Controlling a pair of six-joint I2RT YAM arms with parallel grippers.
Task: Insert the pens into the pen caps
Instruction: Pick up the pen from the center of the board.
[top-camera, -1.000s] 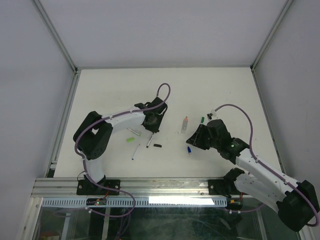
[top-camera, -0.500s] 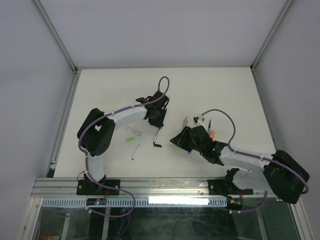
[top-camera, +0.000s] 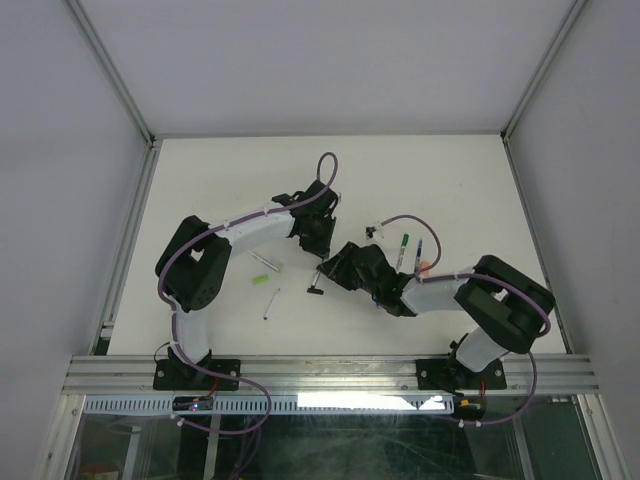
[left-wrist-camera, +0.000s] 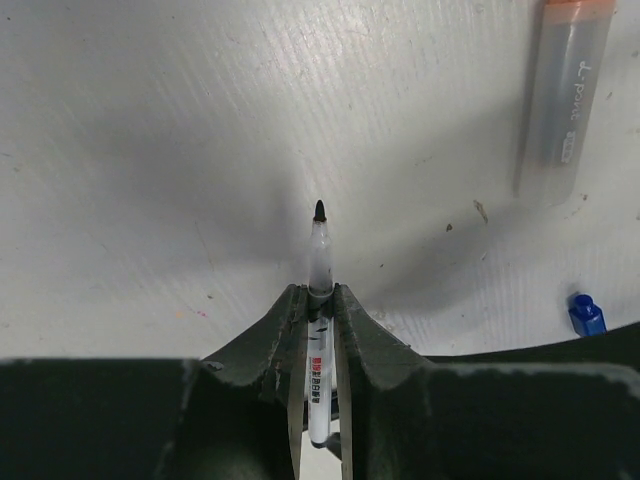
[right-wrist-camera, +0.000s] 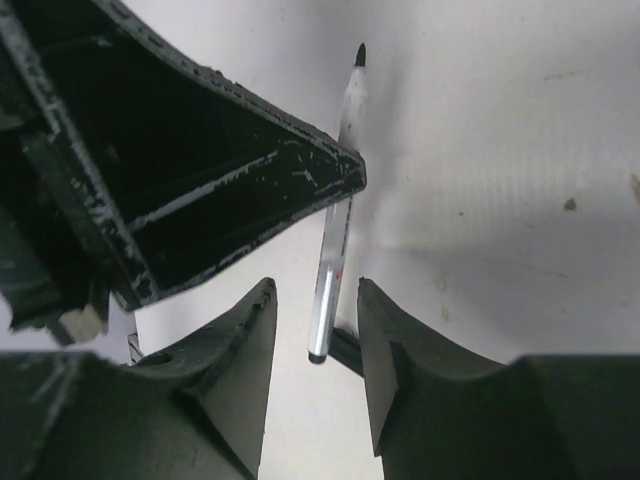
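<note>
White bench (top-camera: 200, 180) carries an unfinished job, as I judge it. The left pincer (left-wrist-camera: 318, 300) is clamped on a black-tipped pen (left-wrist-camera: 319, 250), uncapped, its tip jutting ahead of the jaws. The right pincer (right-wrist-camera: 315, 300) stands parted around that pen's rear end, gripping nothing. A blue cap (left-wrist-camera: 587, 315) lies loose to the right of the left pincer.

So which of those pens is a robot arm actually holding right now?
The black-tipped pen, pinched between the left arm's fingers with its tip poking out. The rest, such as the orange-ended pen, lie loose on the table.
</note>
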